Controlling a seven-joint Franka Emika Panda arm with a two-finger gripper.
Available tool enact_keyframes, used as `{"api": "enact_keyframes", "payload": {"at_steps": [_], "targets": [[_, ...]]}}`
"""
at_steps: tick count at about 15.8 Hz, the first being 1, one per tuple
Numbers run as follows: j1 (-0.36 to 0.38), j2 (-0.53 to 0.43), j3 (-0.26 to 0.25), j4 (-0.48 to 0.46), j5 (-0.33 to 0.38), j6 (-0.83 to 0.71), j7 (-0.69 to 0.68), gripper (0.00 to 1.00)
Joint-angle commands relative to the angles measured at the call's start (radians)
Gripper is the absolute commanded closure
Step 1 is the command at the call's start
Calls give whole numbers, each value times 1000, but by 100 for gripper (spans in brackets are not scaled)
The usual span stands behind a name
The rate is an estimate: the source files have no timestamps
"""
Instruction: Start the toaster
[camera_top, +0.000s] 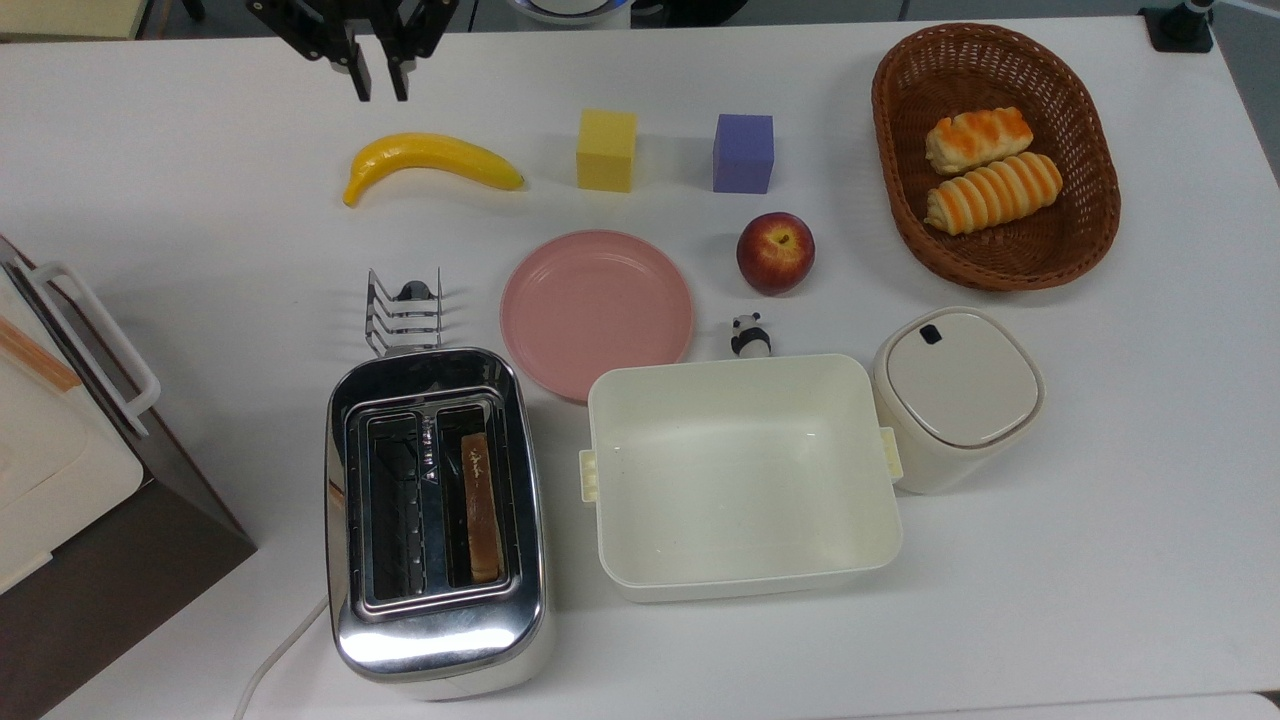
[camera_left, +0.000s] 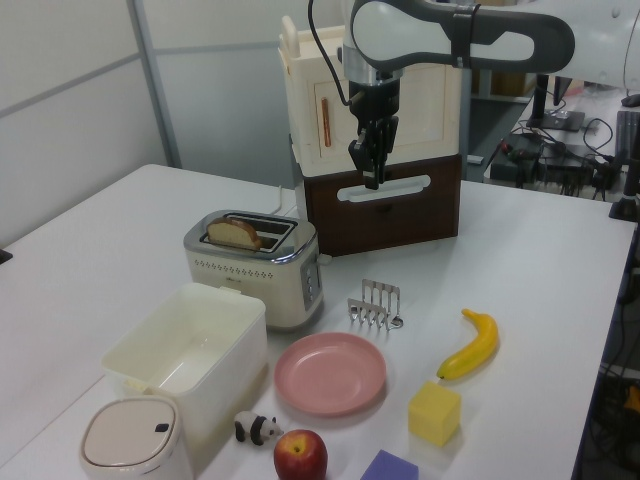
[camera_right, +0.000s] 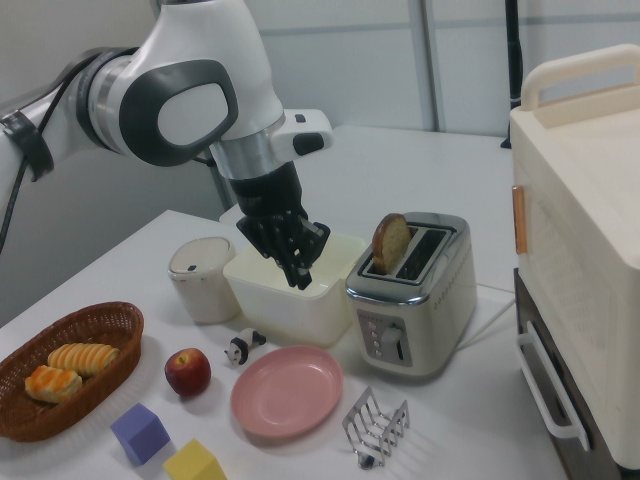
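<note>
The chrome toaster (camera_top: 435, 640) with its cream base stands at the front of the table in the top view, a slice of toast (camera_top: 480, 505) upright in one slot. Its front panel with the lever (camera_right: 398, 345) faces the toast rack. In the left view the toaster (camera_left: 262, 270) is low and left of my gripper (camera_left: 371, 178). My gripper (camera_top: 380, 88) hangs high above the table's far edge, beyond the banana, fingers drawn together on nothing. Seen from the right view, the gripper (camera_right: 302, 275) points down, to the left of the toaster (camera_right: 415, 310).
A wire toast rack (camera_top: 405, 310), pink plate (camera_top: 597, 310) and cream tub (camera_top: 740, 470) surround the toaster. A banana (camera_top: 430, 160), yellow cube (camera_top: 606, 150), purple cube (camera_top: 743, 153) and apple (camera_top: 775, 252) lie farther back. A boxy appliance (camera_top: 60, 450) stands at the top view's left.
</note>
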Motion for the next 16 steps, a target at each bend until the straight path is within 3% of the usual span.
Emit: {"api": "enact_keyframes", "payload": {"at_steps": [1, 6, 10, 16], "targets": [[3, -13, -6, -10, 23, -7, -22, 100], [3, -9, -4, -23, 28, 88, -6, 100], [6, 46, 0, -27, 25, 216, 92, 100], [9, 128, 2, -27, 0, 298, 94, 100]]}}
